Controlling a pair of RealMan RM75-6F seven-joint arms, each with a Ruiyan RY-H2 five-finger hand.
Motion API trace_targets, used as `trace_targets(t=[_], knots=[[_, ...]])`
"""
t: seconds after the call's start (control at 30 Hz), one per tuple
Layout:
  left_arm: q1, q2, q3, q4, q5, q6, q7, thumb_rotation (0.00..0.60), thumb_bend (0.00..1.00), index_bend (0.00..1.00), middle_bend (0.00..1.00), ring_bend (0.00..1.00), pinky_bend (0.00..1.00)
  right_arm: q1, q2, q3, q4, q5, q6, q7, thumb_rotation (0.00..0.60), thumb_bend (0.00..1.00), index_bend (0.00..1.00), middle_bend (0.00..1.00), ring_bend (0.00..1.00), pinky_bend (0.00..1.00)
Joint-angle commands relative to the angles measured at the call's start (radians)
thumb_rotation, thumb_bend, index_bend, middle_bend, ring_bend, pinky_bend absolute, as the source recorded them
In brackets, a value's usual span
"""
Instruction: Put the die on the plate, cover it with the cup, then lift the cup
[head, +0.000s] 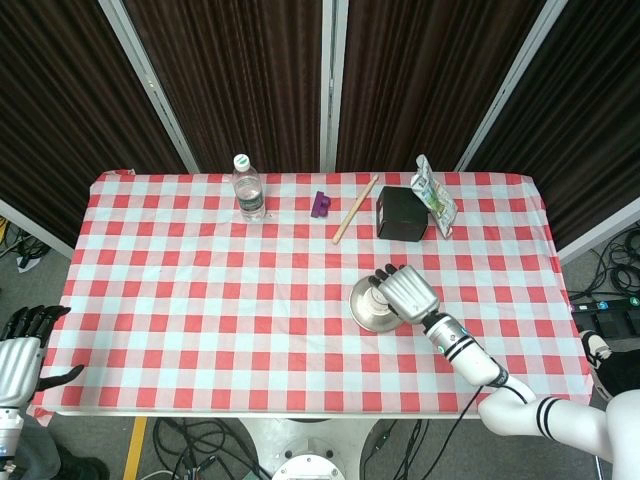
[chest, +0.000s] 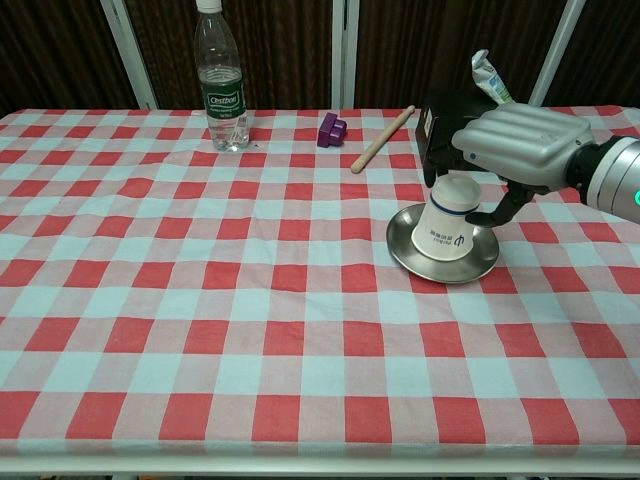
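Observation:
A white paper cup (chest: 446, 224) stands upside down on the round metal plate (chest: 441, 268) at the right of the table. My right hand (chest: 520, 145) reaches over it from the right and grips the cup near its upturned base. The die is not visible; the cup covers the plate's middle. From the head view, the right hand (head: 408, 291) hides most of the cup, and the plate (head: 371, 319) shows below and to its left. My left hand (head: 20, 355) hangs off the table's near left corner, fingers apart, holding nothing.
Along the far edge stand a water bottle (chest: 222, 80), a purple block (chest: 331, 129), a wooden stick (chest: 382, 139), a black box (chest: 440, 122) and a foil packet (chest: 490, 78). The box is just behind the plate. The checked tablecloth (chest: 200, 300) spreads left and front.

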Motion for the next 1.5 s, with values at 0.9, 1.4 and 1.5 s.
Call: trace_targets(t=[0.9, 1.4, 1.5], knots=[[0.0, -0.004, 0.0, 0.005, 0.0, -0.005, -0.004, 0.6, 0.08, 0.19, 0.17, 0.11, 0.09, -0.001, 0.009, -0.017, -0.008, -0.046, 0.02, 0.023, 0.6, 0.32, 0.51, 0.44, 0.32, 0.57], [0.003, -0.002, 0.0, 0.005, -0.001, -0.003, -0.005, 0.6, 0.07, 0.19, 0.17, 0.11, 0.09, 0.0, -0.001, -0.029, 0.014, -0.071, 0.019, 0.056, 0.6, 0.32, 0.51, 0.44, 0.32, 0.56], [-0.001, -0.002, 0.0, 0.006, 0.005, -0.005, -0.004, 0.6, 0.07, 0.19, 0.17, 0.11, 0.09, -0.001, 0.0, -0.033, 0.013, -0.084, 0.026, 0.058, 0.6, 0.32, 0.51, 0.44, 0.32, 0.56]])
